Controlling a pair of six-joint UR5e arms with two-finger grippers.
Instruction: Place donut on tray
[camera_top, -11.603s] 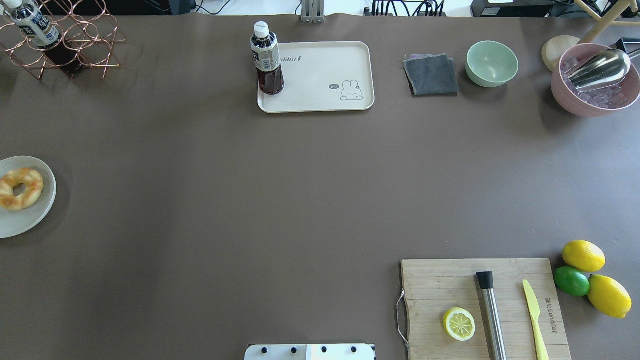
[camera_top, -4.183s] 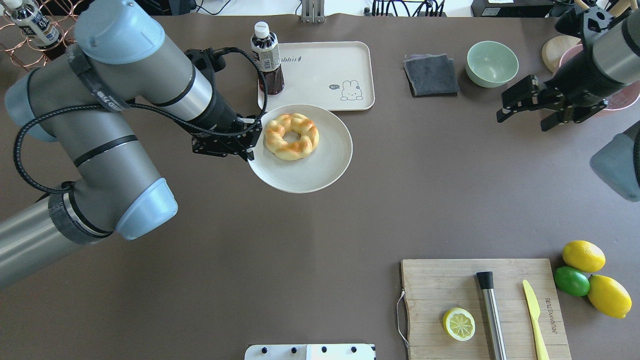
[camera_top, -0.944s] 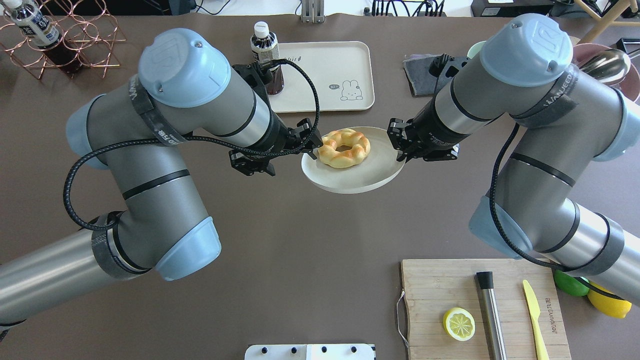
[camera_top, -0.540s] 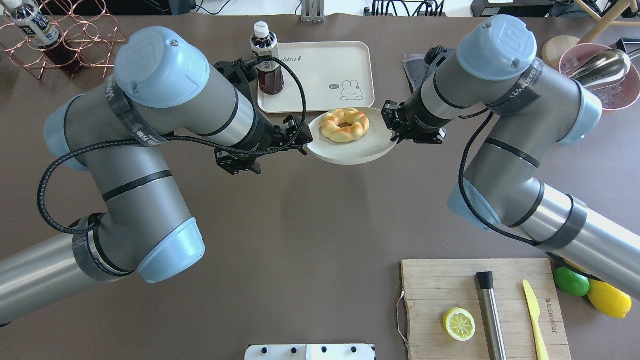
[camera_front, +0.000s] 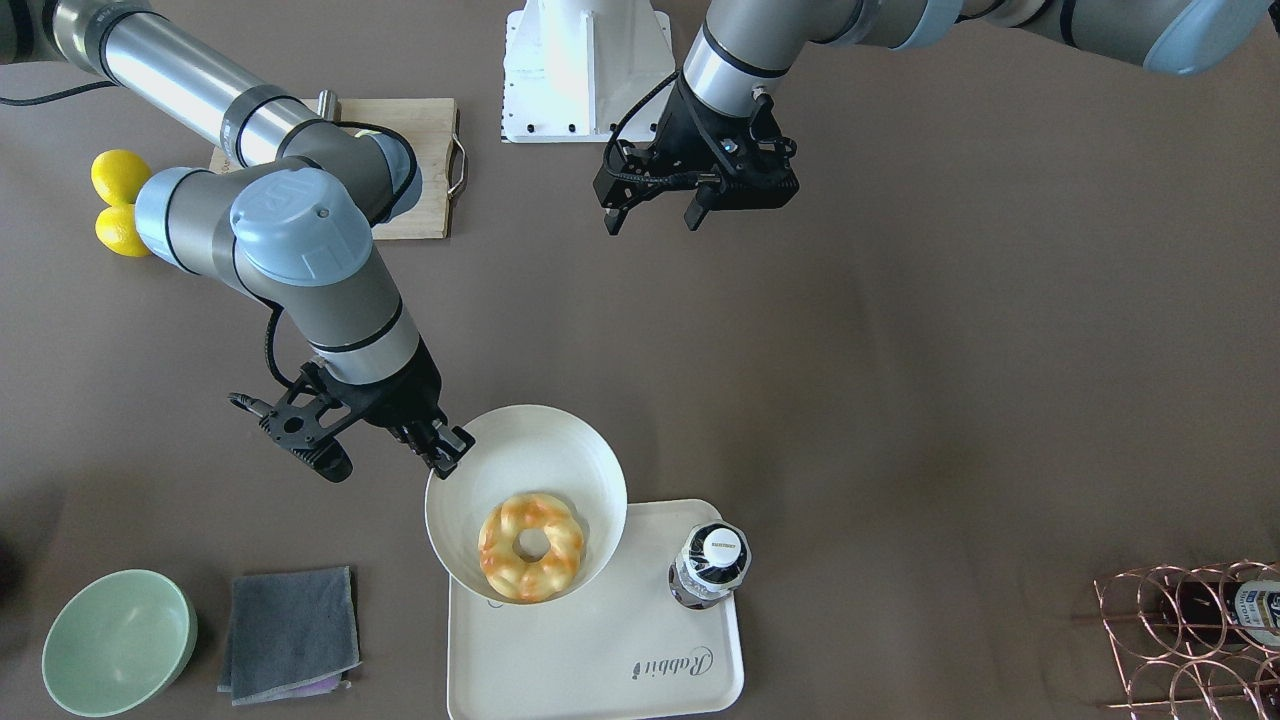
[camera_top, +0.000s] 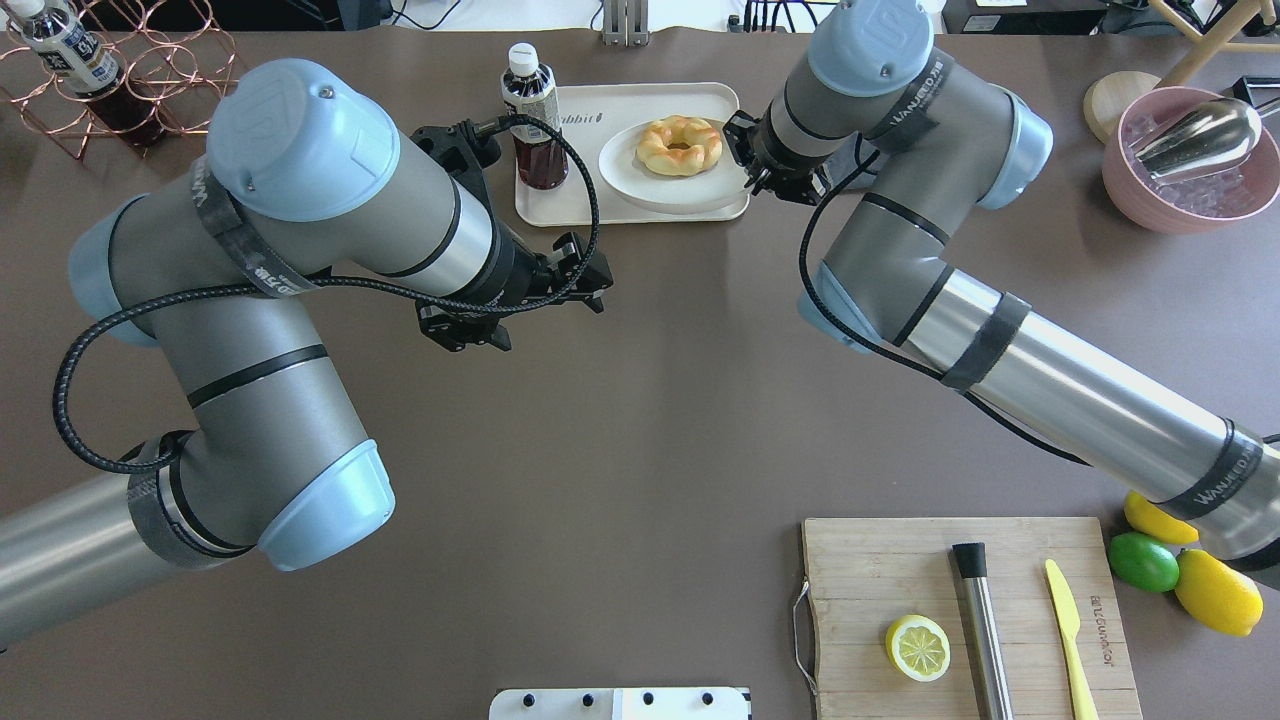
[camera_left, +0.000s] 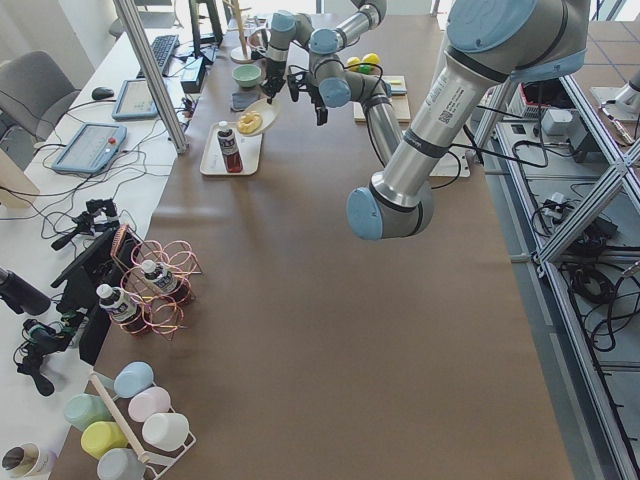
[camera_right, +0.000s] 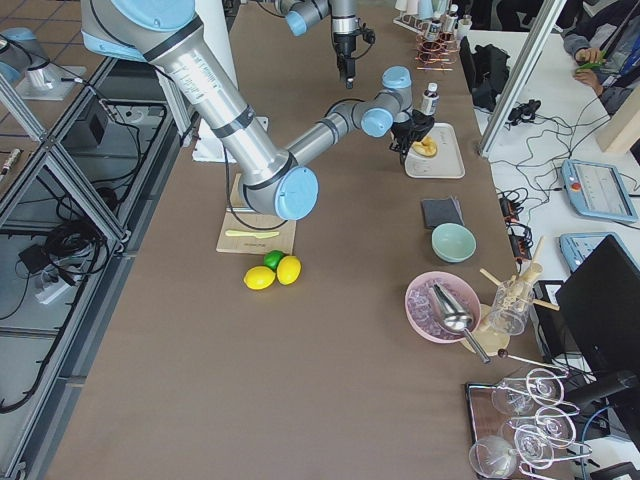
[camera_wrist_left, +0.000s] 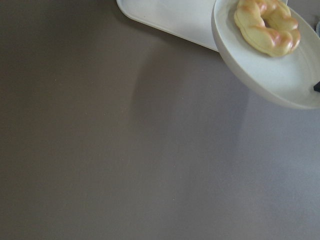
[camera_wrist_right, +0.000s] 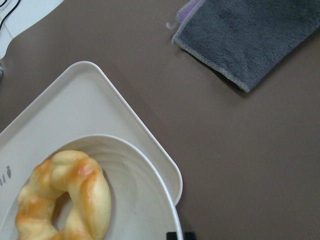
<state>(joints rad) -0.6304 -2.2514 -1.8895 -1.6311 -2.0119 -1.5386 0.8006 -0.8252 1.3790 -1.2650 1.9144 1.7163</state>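
The donut (camera_top: 680, 144) lies on a round white plate (camera_top: 640, 180), which hangs tilted over the cream Rabbit tray (camera_top: 580, 205) at the table's far side. My right gripper (camera_top: 748, 172) is shut on the plate's rim; in the front-facing view it (camera_front: 443, 458) grips the rim nearest the robot, with the donut (camera_front: 531, 546) low on the plate above the tray (camera_front: 600, 660). I cannot tell whether the plate touches the tray. My left gripper (camera_top: 592, 288) is open and empty, nearer the robot than the tray; it (camera_front: 650, 220) also shows in the front-facing view.
A dark drink bottle (camera_top: 533, 120) stands on the tray's left part. A grey cloth (camera_front: 290, 632) and a green bowl (camera_front: 118, 640) lie right of the tray. A pink bowl (camera_top: 1190, 160), copper rack (camera_top: 130, 80) and cutting board (camera_top: 1000, 570) sit further off.
My left gripper has let go of the plate and stayed back, open. My right gripper has carried the plate with the donut away from the robot, over the tray.
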